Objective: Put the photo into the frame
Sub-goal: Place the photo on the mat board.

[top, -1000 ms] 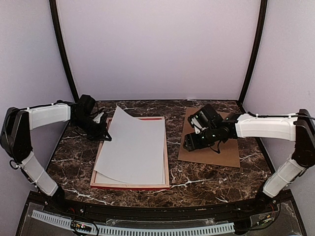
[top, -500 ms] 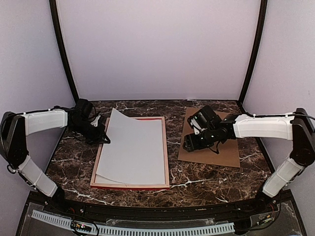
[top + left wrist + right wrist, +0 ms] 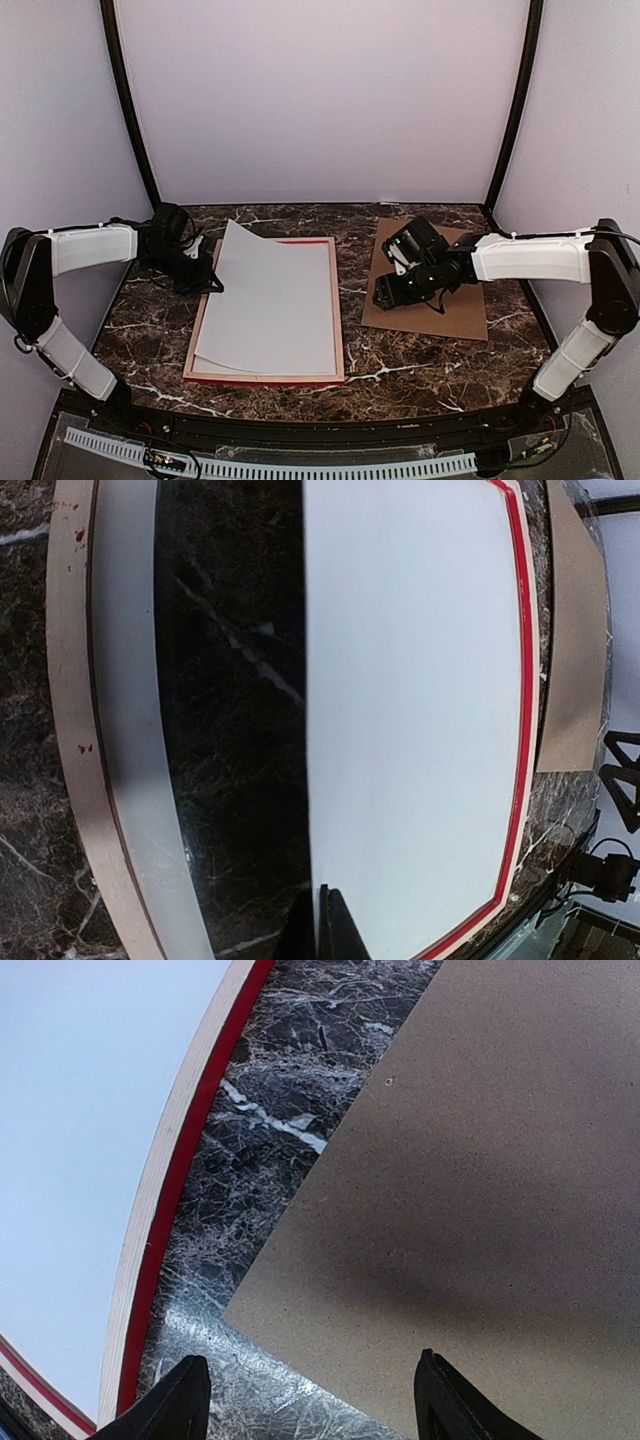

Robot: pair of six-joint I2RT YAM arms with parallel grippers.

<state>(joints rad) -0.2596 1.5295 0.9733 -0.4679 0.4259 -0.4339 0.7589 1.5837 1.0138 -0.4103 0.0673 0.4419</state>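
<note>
The frame lies flat on the marble table, a pale wooden border with a red edge. A large white sheet, the photo, rests over it, showing only a blank white side. Its far left corner is raised. My left gripper is shut on the sheet's left edge; in the left wrist view the closed fingertips pinch the thin edge of the photo. A second white sheet shows under it at the near left. My right gripper hovers open and empty over a brown board.
The brown backing board lies on the table right of the frame, and the right gripper is over its near left corner. Bare marble separates board and frame. Black posts and pale walls enclose the table.
My left gripper has barely moved, and the photo's left edge is still raised over the frame. The right arm has hardly moved.
</note>
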